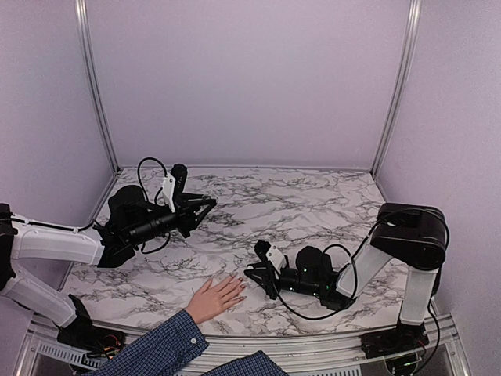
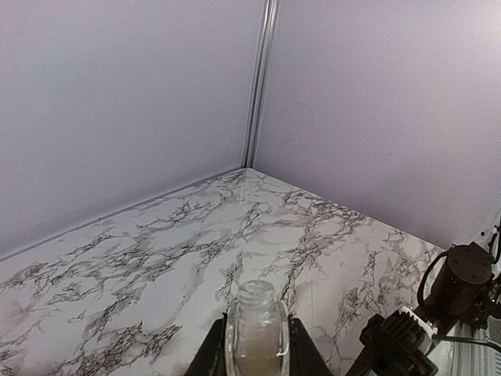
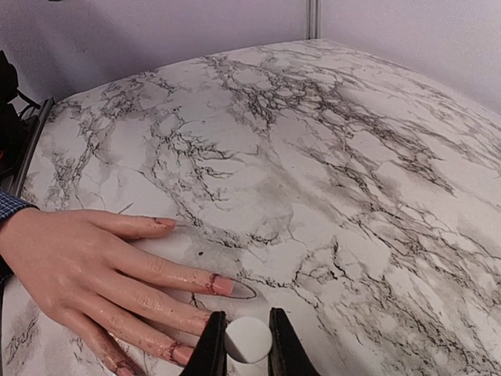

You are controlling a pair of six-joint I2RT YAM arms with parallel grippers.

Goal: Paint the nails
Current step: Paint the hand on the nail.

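A light-skinned hand (image 1: pixel 213 297) with a blue plaid sleeve (image 1: pixel 156 349) lies flat on the marble table near its front edge. In the right wrist view its fingers spread across the marble, with pinkish nails (image 3: pixel 224 286) and reddish smears round them. My right gripper (image 3: pixel 248 345) is shut on a white round cap (image 3: pixel 248 338), just beyond the fingertips and close to the middle ones; whatever lies below the cap is hidden. My left gripper (image 2: pixel 257 348) hangs above the table's left side, shut on a clear glass bottle (image 2: pixel 256 325) whose neck is open.
The marble table (image 1: pixel 313 204) is enclosed by lilac walls with metal corner posts (image 1: pixel 94 86). The right arm's base (image 1: pixel 385 332) stands at the front right. Cables loop round both wrists.
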